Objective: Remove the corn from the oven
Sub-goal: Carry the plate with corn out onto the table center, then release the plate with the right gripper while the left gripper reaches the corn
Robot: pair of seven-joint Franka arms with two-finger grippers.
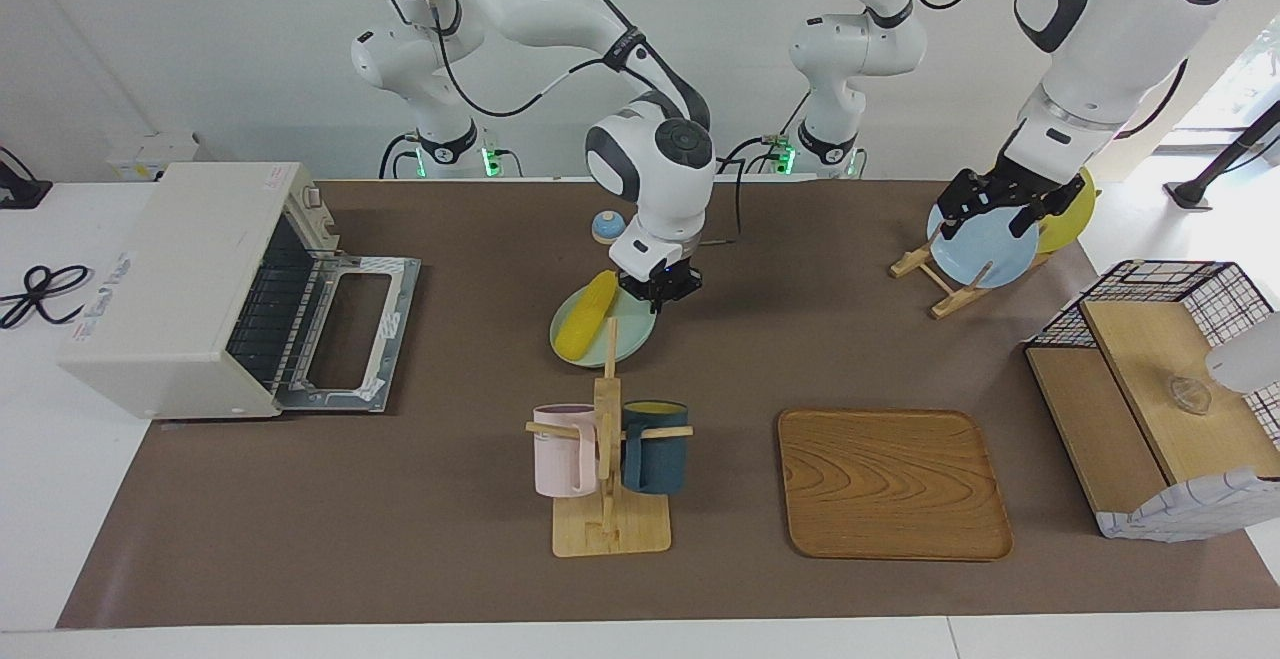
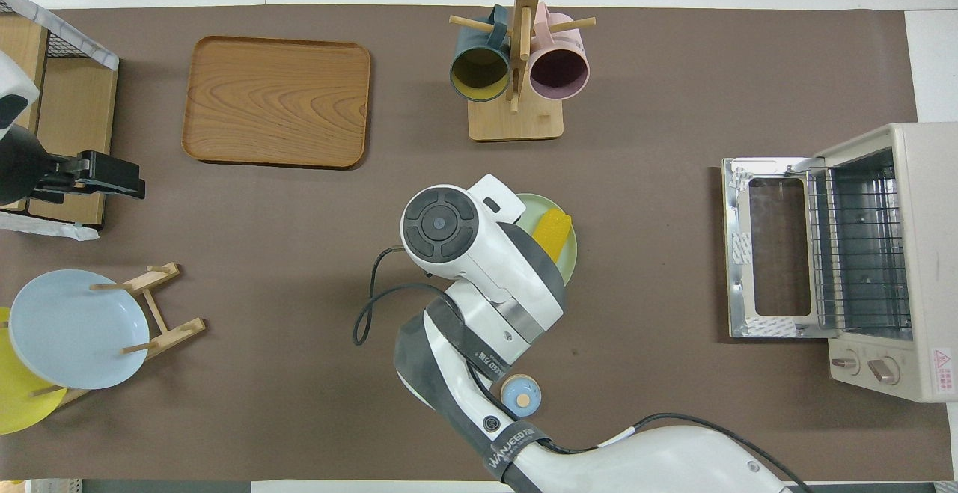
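The corn [image 1: 587, 315] lies on a plate [image 1: 628, 337], just nearer the robots than the mug rack [image 1: 608, 459].

Corn [image 1: 587, 315]: bumpy, matt. Plate [image 1: 628, 337] under it: smooth, slight gloss. Oven [image 1: 170, 284]: matt off-white casing, shiny metal door frame w/ wire rack. Tray [image 1: 893, 484]: grained wood, satin. Mug rack [image 1: 608, 459]: pale wood. Table mat [image 1: 400, 499]: matt brown. Arms: glossy white plastic.
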